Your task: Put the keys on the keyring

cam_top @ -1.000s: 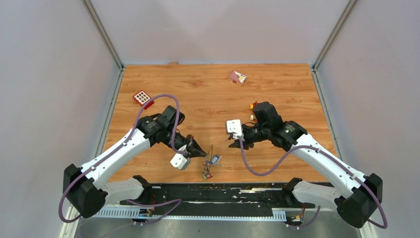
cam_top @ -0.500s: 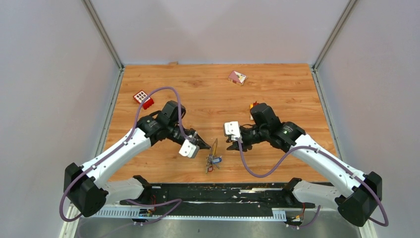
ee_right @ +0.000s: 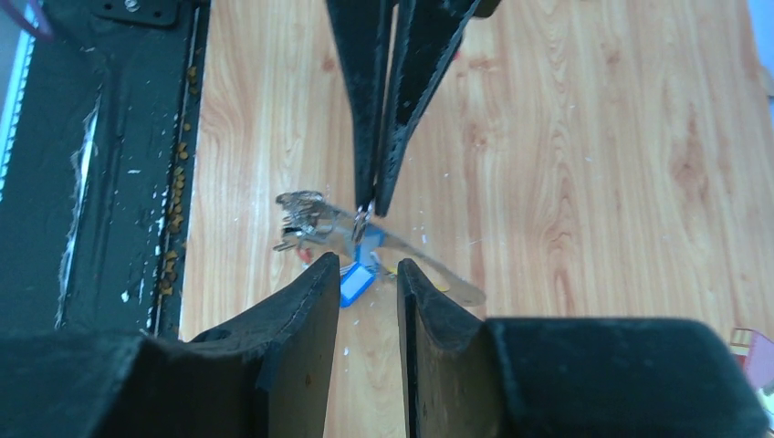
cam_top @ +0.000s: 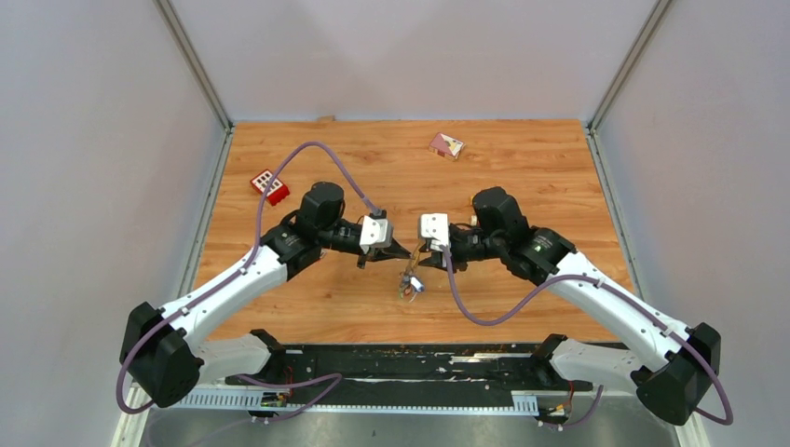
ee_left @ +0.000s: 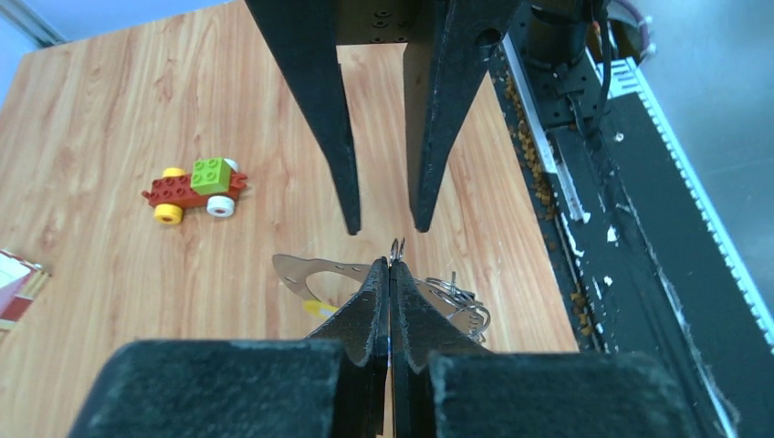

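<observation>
My left gripper [cam_top: 399,252] is shut on the top of the keyring [ee_left: 310,272], a silvery toothed loop. In the left wrist view its fingertips [ee_left: 381,274] pinch a small wire ring of the bundle. The bundle hangs below the tips, above the table [cam_top: 408,284]. Keys hang on it: a blue-tagged key [ee_right: 358,282] and a yellow-tagged key [ee_left: 319,308]. My right gripper [cam_top: 425,250] is open and empty, tip to tip with the left one. In the right wrist view its tips [ee_right: 365,266] sit just short of the keyring [ee_right: 319,224], with the blue tag showing between them.
A red block with white squares [cam_top: 268,184] lies at the far left. A pink and white card [cam_top: 446,145] lies at the back. A toy brick car [ee_left: 196,185] sits on the wood beyond the grippers. The black rail [cam_top: 410,358] runs along the near edge.
My left gripper has carried the keyring bundle up, away from the near edge and to the right. My right gripper has moved in to face it.
</observation>
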